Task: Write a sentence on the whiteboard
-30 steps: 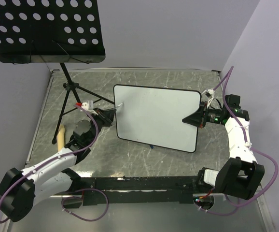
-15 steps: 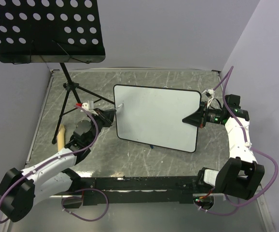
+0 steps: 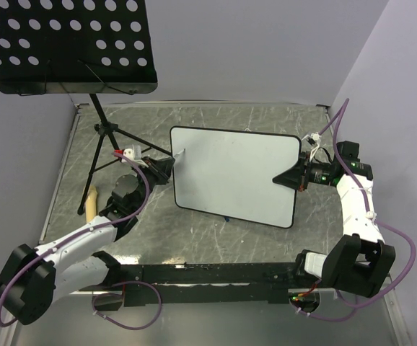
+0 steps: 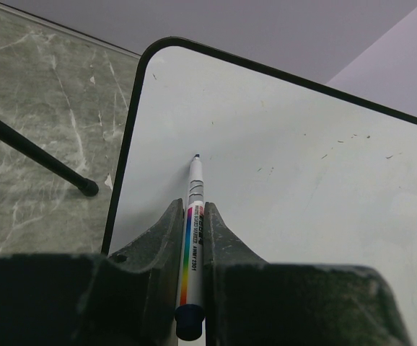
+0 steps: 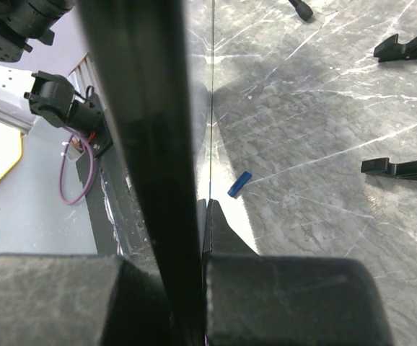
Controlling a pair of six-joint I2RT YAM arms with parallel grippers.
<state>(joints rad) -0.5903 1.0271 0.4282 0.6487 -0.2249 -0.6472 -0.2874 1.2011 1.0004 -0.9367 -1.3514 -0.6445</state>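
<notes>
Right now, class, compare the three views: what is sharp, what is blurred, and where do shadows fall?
Top view: even light, sharp, no glare on the board. Left wrist view: marker and board crisp, the near fingers dark and soft. Right wrist view: the board's edge is a dark, blurred band up the middle; the table behind is sharp, with a grey shadow across it.

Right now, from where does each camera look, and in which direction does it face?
Top external: fixed above and behind, facing down at the table; the left arm and right arm show.
Left wrist: on the left arm, facing along its fingers and the marker to the whiteboard corner.
Right wrist: on the right arm, facing along the whiteboard edge, which its fingers clamp.
Shared: all three show the whiteboard.
</notes>
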